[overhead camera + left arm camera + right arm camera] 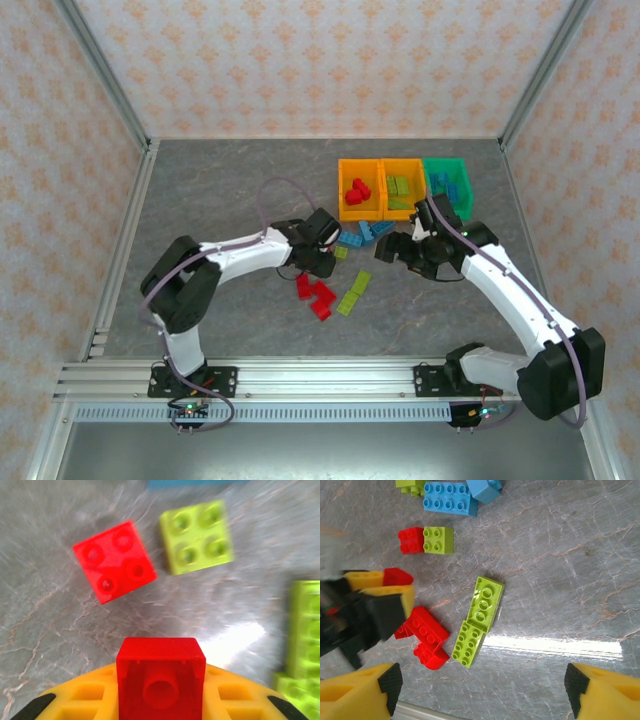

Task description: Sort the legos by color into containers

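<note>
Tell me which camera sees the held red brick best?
The left wrist view: the red brick sits big and close in the left gripper. The right wrist view shows just a corner. From above it's too small to tell.

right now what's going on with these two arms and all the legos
The arms are sorting bricks by colour. The left gripper is shut on a red brick at the loose pile. The right gripper hangs open above the table, holding nothing. One orange bin has red bricks in it, the second orange bin has lime ones, and the green bin has blue. Several loose bricks in all three colours lie unsorted on the table.
</note>
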`<state>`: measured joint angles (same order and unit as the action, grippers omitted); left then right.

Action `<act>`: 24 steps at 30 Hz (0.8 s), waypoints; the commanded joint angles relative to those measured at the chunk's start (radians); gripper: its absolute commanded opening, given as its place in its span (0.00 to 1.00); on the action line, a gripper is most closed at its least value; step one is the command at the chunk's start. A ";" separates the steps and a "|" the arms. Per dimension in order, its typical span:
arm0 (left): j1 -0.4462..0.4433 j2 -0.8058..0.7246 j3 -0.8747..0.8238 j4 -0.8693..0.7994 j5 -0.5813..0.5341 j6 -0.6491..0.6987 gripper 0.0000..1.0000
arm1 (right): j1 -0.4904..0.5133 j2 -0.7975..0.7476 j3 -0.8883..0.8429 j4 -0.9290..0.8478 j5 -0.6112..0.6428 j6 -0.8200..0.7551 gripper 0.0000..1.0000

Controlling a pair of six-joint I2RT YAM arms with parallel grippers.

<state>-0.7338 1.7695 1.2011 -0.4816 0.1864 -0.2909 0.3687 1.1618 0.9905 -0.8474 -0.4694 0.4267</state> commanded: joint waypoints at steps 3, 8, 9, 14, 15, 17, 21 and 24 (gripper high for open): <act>-0.010 -0.017 0.204 -0.020 -0.146 -0.032 0.25 | 0.006 -0.093 -0.007 0.017 0.140 0.062 0.87; 0.010 0.232 0.515 -0.025 -0.307 -0.001 0.25 | 0.004 -0.120 0.001 0.028 0.191 0.101 0.87; 0.022 0.287 0.591 -0.039 -0.331 0.005 0.25 | 0.004 -0.124 0.003 0.031 0.192 0.105 0.87; 0.078 0.511 0.917 -0.120 -0.315 0.021 0.36 | 0.004 -0.136 0.005 0.028 0.202 0.110 0.87; 0.082 0.535 0.966 -0.133 -0.303 0.030 0.43 | 0.004 -0.137 0.004 0.028 0.203 0.113 0.87; 0.085 0.563 1.028 -0.148 -0.282 0.055 0.54 | 0.004 -0.137 -0.006 0.031 0.201 0.117 0.87; 0.085 0.509 1.024 -0.148 -0.232 0.072 0.61 | 0.005 -0.137 -0.037 0.048 0.212 0.153 0.86; 0.078 0.366 0.911 -0.117 -0.162 0.044 0.61 | 0.006 -0.142 -0.074 0.054 0.274 0.227 0.85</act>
<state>-0.6357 2.3219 2.1574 -0.5957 -0.0338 -0.2447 0.3691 1.0386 0.9512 -0.8082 -0.2737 0.5777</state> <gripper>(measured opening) 0.611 0.855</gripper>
